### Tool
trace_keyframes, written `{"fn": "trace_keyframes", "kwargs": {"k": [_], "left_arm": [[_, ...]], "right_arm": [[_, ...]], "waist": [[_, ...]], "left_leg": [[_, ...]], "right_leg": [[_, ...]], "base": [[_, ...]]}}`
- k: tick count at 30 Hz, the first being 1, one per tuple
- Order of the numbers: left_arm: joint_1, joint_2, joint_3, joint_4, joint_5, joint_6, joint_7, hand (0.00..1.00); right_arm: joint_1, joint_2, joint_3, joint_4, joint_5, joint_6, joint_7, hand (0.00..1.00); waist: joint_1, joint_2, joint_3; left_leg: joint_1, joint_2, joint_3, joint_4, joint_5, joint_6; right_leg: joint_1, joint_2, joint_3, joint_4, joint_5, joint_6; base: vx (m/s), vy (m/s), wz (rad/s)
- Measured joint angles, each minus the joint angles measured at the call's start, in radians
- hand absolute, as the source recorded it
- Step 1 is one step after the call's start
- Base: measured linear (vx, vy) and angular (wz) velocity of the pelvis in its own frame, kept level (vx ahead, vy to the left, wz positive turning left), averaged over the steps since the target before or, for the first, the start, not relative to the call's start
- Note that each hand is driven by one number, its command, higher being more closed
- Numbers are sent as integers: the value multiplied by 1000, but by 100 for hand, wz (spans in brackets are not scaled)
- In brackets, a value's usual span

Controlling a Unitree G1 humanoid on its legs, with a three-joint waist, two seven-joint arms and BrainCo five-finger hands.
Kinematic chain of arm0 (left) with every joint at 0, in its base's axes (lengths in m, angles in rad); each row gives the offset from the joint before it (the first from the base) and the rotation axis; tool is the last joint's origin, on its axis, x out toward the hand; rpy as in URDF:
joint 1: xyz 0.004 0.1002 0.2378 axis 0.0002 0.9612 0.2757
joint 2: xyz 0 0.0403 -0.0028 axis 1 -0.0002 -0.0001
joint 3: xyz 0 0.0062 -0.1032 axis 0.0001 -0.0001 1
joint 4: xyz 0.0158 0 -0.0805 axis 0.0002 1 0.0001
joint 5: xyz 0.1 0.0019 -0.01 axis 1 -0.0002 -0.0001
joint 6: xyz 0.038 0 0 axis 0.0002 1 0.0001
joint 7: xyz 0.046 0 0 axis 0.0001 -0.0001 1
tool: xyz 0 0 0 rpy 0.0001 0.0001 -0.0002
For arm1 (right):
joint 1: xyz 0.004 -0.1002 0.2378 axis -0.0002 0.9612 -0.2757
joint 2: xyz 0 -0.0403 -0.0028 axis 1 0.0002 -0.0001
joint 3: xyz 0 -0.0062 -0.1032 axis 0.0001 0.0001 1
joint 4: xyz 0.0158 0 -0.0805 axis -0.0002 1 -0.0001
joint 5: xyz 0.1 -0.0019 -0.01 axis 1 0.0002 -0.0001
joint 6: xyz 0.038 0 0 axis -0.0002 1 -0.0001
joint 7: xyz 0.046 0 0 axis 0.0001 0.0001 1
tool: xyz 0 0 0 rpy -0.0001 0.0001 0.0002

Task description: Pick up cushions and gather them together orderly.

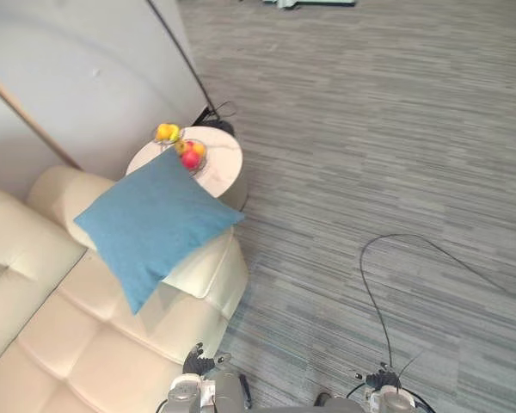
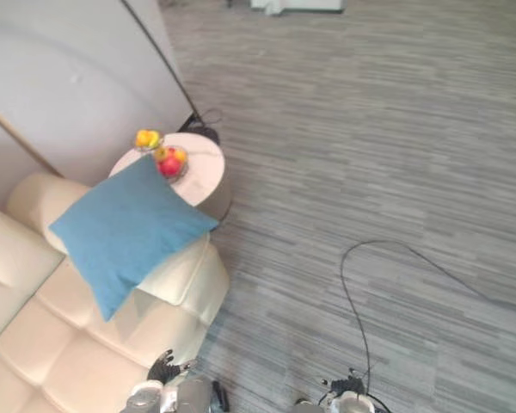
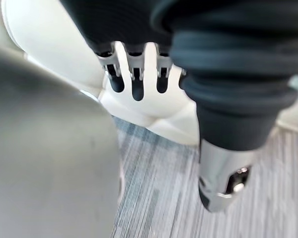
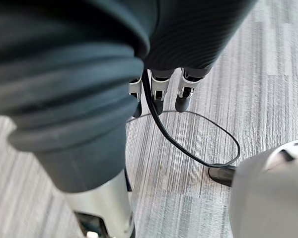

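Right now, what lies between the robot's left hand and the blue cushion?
In the left eye view, only the cream sofa lies between the left hand and the blue cushion, which rests on its armrest. No other object is there.

Bright, even indoor light. Cushion (image 1: pixel 155 224) evenly lit. Soft shadow beside the round table (image 1: pixel 222 165) on the carpet (image 1: pixel 370 129). Faint curved shade on the wall (image 1: pixel 86 77). Mild sheen on the sofa (image 1: pixel 86 335).
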Motion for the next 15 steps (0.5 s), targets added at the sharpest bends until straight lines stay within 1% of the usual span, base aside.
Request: {"fn": "trace_keyframes", "kwargs": {"k": [1, 2, 3, 4, 6, 7, 8, 9, 10, 11, 12, 13, 14, 15], "left_arm": [[-7, 16, -7, -2, -1, 0, 0, 0], [-8, 24, -6, -2, -3, -1, -1, 0], [-11, 37, -5, -7, -3, -1, 0, 0], [-17, 48, -5, -7, -3, 2, -1, 0], [-15, 47, -5, -3, -4, 1, -1, 0], [-4, 44, -5, 0, -5, 1, -2, 0], [-1, 44, -5, 0, -6, 1, -3, 0], [3, 45, -6, 0, -8, 2, -4, 0], [11, 55, -7, 0, -10, 4, -5, 0], [16, 56, -6, -3, -13, 4, -4, 0], [18, 56, -6, -4, -13, 4, -3, 0], [24, 59, -6, -4, -15, 4, -2, 0], [24, 61, -5, -4, -16, 4, -1, 0], [22, 61, -5, -4, -16, 4, 0, 0]], "right_arm": [[-2, 13, 1, 3, 16, 1, -2, 0], [-7, 20, 3, 2, 16, 1, -2, 0], [-24, 41, 4, 1, 15, 0, -2, 0], [-38, 48, 4, 1, 15, -2, -1, 0], [-44, 48, 4, 1, 15, -2, 1, 0], [-40, 48, 4, 2, 14, -1, 1, 0], [-39, 49, 4, 1, 13, -1, 2, 0], [-32, 50, 6, 1, 13, 0, 3, 0], [-21, 55, 6, 2, 13, 1, 5, 0], [-7, 53, 6, 2, 13, 2, 6, 0], [0, 53, 6, 3, 13, 2, 6, 0], [8, 53, 8, 12, 15, 1, 7, 0], [7, 50, 8, 13, 14, -1, 8, 0], [6, 49, 9, 13, 14, -1, 8, 0]], "waist": [[1, -32, -1], [3, -45, 1], [11, -77, -5], [11, -85, -2], [11, -84, -2], [11, -70, -6], [11, -70, -6], [8, -72, -9], [2, -82, -11], [1, -84, -11], [0, -87, -13], [-3, -79, -12], [-4, -77, -13], [-4, -77, -13]], "left_leg": [[25, -38, 43, -44, 25, 33], [25, -46, 45, -47, 24, 34], [17, -67, 40, -46, 15, 46], [20, -77, 33, -31, -6, 65], [44, -86, 30, -22, -29, 75], [88, -88, 22, -22, -71, 77], [102, -92, 15, -22, -79, 79], [123, -105, -5, -26, -99, 81], [157, -127, -30, -27, -119, 88], [175, -135, -55, -29, -130, 94], [188, -137, -68, -31, -134, 95], [210, -136, -91, -42, -135, 92], [222, -134, -128, -47, -135, 92], [224, -133, -137, -50, -136, 91]], "right_leg": [[27, -20, -31, -33, 12, 36], [34, -21, -38, -46, 16, 42], [43, -33, -43, -72, 25, 56], [58, -42, -41, -68, 31, 67], [65, -62, -37, -7, 28, 72], [38, -98, -28, 158, 15, 90], [18, -120, -19, 237, 11, 93], [-27, -165, 4, 389, 15, 89], [-96, -208, 69, 570, 2, 79], [-122, -206, 97, 620, -31, 81], [-133, -199, 106, 631, -51, 76], [-158, -178, 107, 620, -85, 61], [-189, -151, 109, 578, -101, 54], [-196, -143, 114, 568, -104, 49]], "base": [[251, 121, 57], [264, 117, 60], [198, 80, 36], [193, 82, 35], [186, 118, 23], [171, 139, 17], [156, 132, 23], [196, 112, 45], [210, 87, 60], [194, 51, 62], [167, 15, 62], [248, -13, 68], [205, -19, 63], [233, -96, 79]]}}
